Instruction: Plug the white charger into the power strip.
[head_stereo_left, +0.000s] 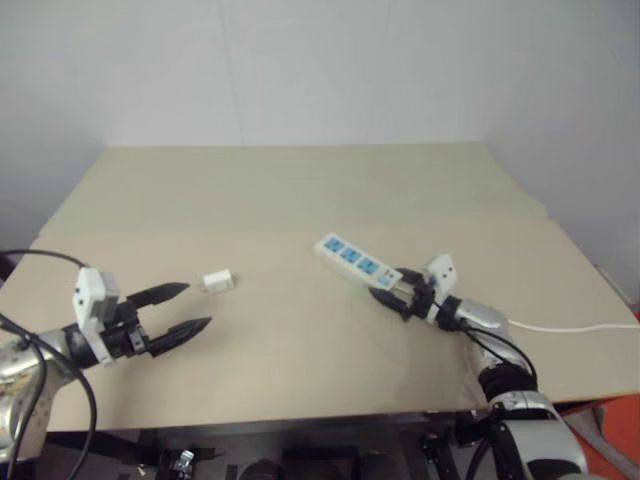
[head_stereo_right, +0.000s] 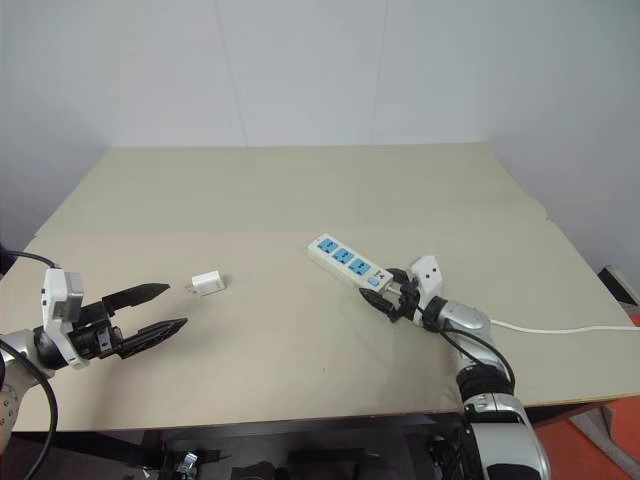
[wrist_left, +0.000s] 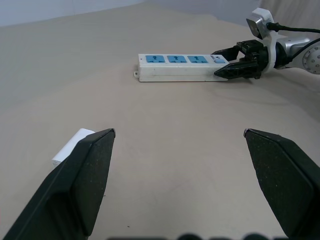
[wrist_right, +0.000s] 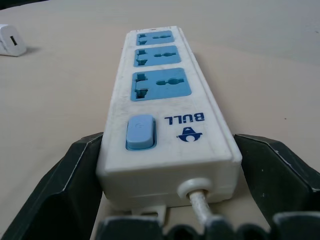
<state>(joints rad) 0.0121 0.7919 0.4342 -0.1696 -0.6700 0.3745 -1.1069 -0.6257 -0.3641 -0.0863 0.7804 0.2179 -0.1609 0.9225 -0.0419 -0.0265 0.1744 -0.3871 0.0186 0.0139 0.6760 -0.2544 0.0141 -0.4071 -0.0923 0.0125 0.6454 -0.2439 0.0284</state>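
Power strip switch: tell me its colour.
Light blue, like the sockets, on the white power strip. The switch shows best in the right wrist view.

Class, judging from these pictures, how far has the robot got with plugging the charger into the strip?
Done: nothing plugged; all three sockets of the power strip are empty. In hand: the right gripper straddles its switch end. Left: the white charger lies loose before the open left gripper.

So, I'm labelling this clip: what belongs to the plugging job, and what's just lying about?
Job:
white charger
power strip
right claw, straddling the strip's switch end
left claw, open near the charger

Lying about:
nothing besides the table
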